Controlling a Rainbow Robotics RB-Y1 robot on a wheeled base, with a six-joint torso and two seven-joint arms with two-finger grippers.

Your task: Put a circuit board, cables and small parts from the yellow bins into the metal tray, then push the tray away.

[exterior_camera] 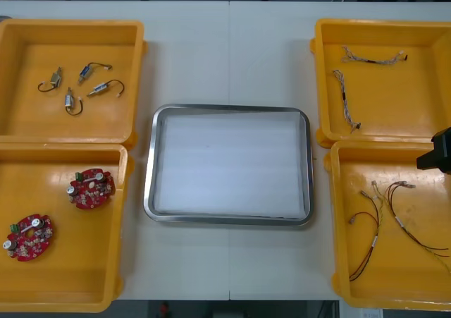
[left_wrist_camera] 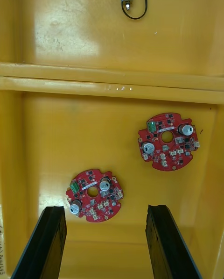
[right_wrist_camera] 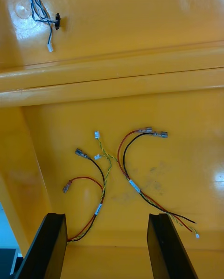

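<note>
The metal tray [exterior_camera: 149, 164], white inside, lies at mid-table with nothing in it. Two round red circuit boards [exterior_camera: 91, 187] [exterior_camera: 29, 237] rest in the near left yellow bin [exterior_camera: 70, 261]. My left gripper [left_wrist_camera: 106, 209] hovers open above that bin, one circuit board [left_wrist_camera: 94, 194] just beyond its fingertips and another [left_wrist_camera: 167, 141] farther off. Over the near right yellow bin [exterior_camera: 416, 283], my right gripper [right_wrist_camera: 107, 218] is open above red, black and yellow cables [right_wrist_camera: 100, 185]. The black end of my right arm [exterior_camera: 437, 152] shows at the right edge.
The far left bin [exterior_camera: 28, 113] holds several small metal parts [exterior_camera: 70, 101]. Twisted blue and white cables [exterior_camera: 345, 99] lie in the far right bin [exterior_camera: 402, 106]. Bin walls [right_wrist_camera: 112, 80] separate the near and far bins on each side.
</note>
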